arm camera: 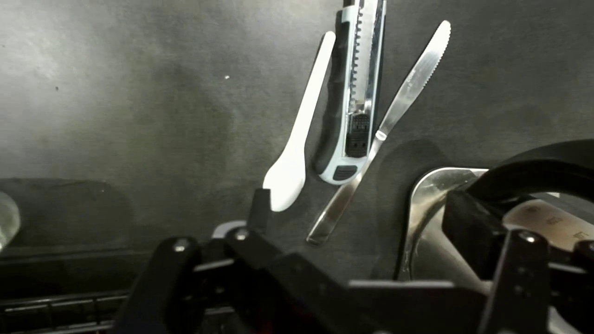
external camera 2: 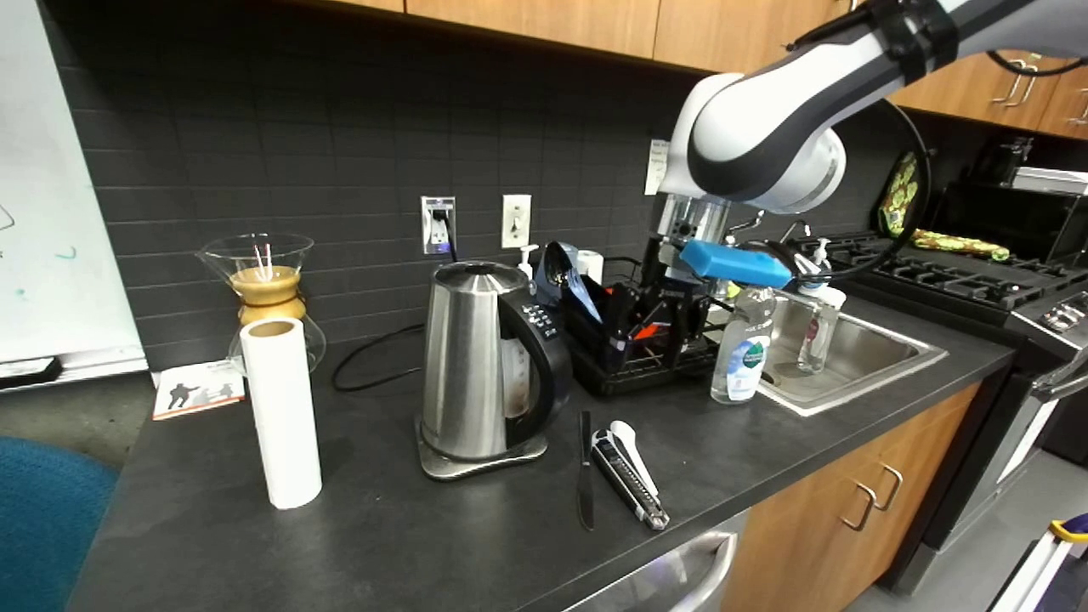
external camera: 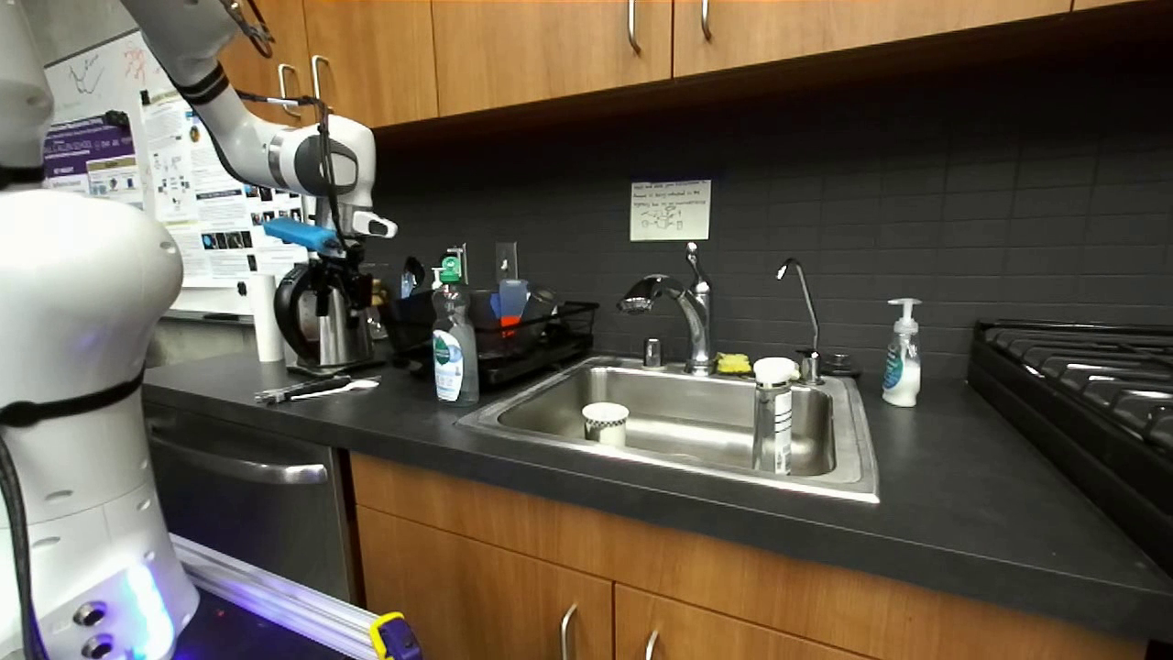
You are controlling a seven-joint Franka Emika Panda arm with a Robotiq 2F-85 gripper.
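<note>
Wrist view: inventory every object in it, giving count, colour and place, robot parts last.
Counter: 1, dark grey, behind everything else.
Box cutter: 1, black and pale grey, top centre, cut off.
Spoon: 1, white, left of the box cutter.
Table knife: 1, silver, slanting past the box cutter's lower end.
Kettle: 1, silver with black handle, right edge.
Kettle base: 1, silver, under the kettle.
Dish rack: 1, black, lower left corner, partly showing.
Rounded object: 1, greyish, left edge, too cut off to name.
End effector: 1, black, along the bottom, open.
</note>
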